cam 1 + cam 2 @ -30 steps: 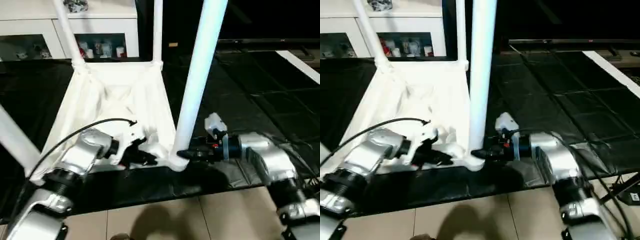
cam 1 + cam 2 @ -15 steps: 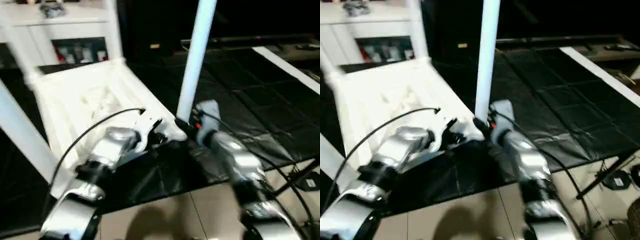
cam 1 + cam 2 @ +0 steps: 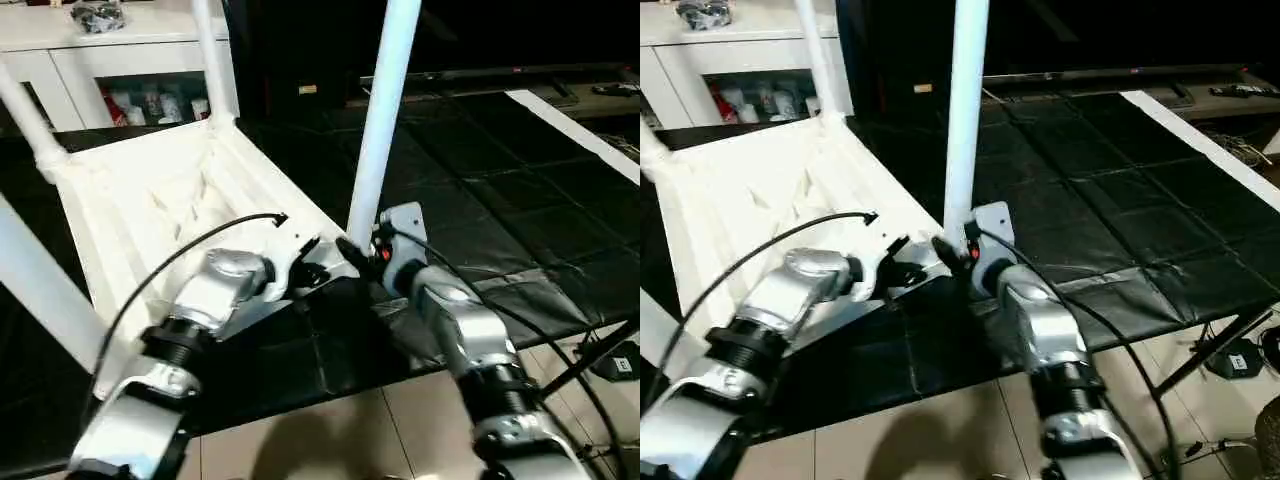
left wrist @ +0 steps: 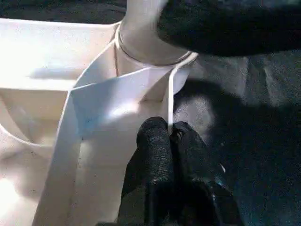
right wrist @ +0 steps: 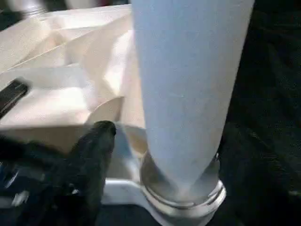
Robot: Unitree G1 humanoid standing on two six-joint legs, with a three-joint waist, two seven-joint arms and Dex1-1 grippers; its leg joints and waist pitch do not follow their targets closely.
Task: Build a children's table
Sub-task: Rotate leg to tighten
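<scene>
Nearest you, two silver forearms reach in from six o'clock toward the centre of the head views. Your left gripper (image 4: 170, 141) is clenched tight, its two black fingers (image 4: 153, 146) pinching the thin side wall of the upside-down, all-white plastic children's table (image 3: 150, 200) at its near corner. Your right gripper (image 3: 352, 252) sits just beside the base of the nearest long tapered white leg (image 3: 385, 110); one black finger (image 5: 94, 155) lies alongside that leg, and the gripper is opening, letting go of it. The leg stands upright in the round corner socket (image 5: 181, 195). The table lies on a black padded mat (image 3: 500, 200), its ribbed underside facing up, three more legs rising at nine, ten and twelve o'clock. Farthest off, at eleven o'clock, a white glass-door cabinet (image 3: 70, 75) holds small jars and bottles (image 3: 150, 103), too blurred to identify; a dark bundle (image 3: 97, 14) rests on top.
</scene>
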